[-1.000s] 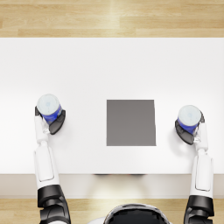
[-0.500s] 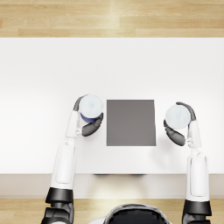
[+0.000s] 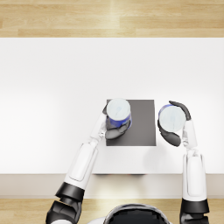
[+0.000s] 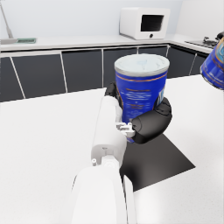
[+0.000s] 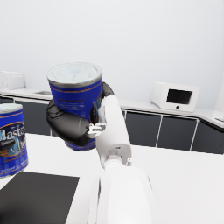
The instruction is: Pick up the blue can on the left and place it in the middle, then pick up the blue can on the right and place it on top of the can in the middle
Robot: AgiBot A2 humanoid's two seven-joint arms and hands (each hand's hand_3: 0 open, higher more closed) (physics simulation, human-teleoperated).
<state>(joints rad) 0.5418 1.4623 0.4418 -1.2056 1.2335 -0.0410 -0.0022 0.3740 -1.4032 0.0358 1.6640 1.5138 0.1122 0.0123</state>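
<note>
My left hand (image 3: 114, 130) grips a blue can with a silver lid (image 3: 118, 111) over the left part of the dark square mat (image 3: 142, 122) in the middle of the table. In the left wrist view the same can (image 4: 141, 92) sits upright in the left hand (image 4: 146, 124), above the mat (image 4: 162, 162). My right hand (image 3: 175, 127) holds the second blue can (image 3: 171, 117) just right of the mat's edge. The right wrist view shows that can (image 5: 75, 98) lifted off the table in the right hand (image 5: 72, 124), with the first can (image 5: 11, 140) beside it.
The white table (image 3: 52, 87) stretches wide to the left and behind the mat. Its front edge (image 3: 43, 174) runs close to my arms. A counter with a white microwave (image 4: 144, 22) stands far behind the table.
Both hands have carried their cans inward: the left can from beside the mat's left edge onto the mat, the right can closer to the mat's right edge.
</note>
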